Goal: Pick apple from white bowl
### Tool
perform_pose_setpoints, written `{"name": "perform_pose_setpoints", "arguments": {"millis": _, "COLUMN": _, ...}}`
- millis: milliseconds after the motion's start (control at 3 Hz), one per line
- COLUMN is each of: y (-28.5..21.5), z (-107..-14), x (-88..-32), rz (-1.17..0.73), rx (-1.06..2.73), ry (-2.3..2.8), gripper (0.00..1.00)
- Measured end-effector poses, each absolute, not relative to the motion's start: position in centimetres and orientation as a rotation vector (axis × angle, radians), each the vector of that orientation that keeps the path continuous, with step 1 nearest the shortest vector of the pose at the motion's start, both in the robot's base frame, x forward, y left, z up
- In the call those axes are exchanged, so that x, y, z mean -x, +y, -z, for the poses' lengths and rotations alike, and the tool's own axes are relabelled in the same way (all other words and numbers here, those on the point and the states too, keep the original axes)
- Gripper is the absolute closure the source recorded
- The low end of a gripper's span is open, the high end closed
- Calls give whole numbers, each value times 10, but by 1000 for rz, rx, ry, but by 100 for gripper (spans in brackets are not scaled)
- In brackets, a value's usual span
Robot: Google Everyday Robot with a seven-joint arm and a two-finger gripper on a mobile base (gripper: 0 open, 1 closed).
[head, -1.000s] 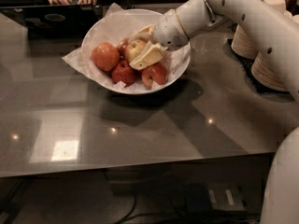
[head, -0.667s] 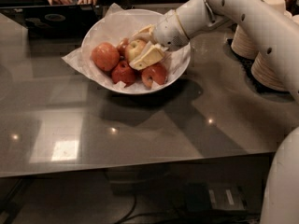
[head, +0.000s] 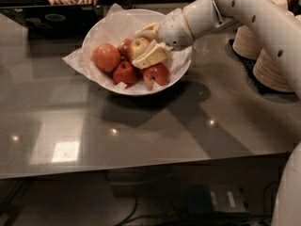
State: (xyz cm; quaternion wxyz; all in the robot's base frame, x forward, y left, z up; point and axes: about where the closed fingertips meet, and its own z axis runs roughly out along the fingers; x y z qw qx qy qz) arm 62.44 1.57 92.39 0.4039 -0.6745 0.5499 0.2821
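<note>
gripper [head: 138, 48] inside white bowl [head: 162, 86], jaws clamped on pale apple [head: 140, 45]; red apple [head: 106, 57] near, left of jaws; lift straight up slowly, keep squeeze, avoid snagging paper liner [head: 75, 60]

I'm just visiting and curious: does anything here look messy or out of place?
Only slightly: the crumpled paper lining the white bowl spills over its left rim onto the table. The gripper is inside the bowl among the apples.
</note>
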Motion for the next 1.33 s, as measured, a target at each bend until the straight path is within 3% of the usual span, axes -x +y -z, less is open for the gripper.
{"name": "perform_pose_setpoints", "arguments": {"millis": 1333, "y": -16, "z": -1002, "x": -588, "rz": -836, "rx": 1591, "ry": 1060, "gripper": 100}}
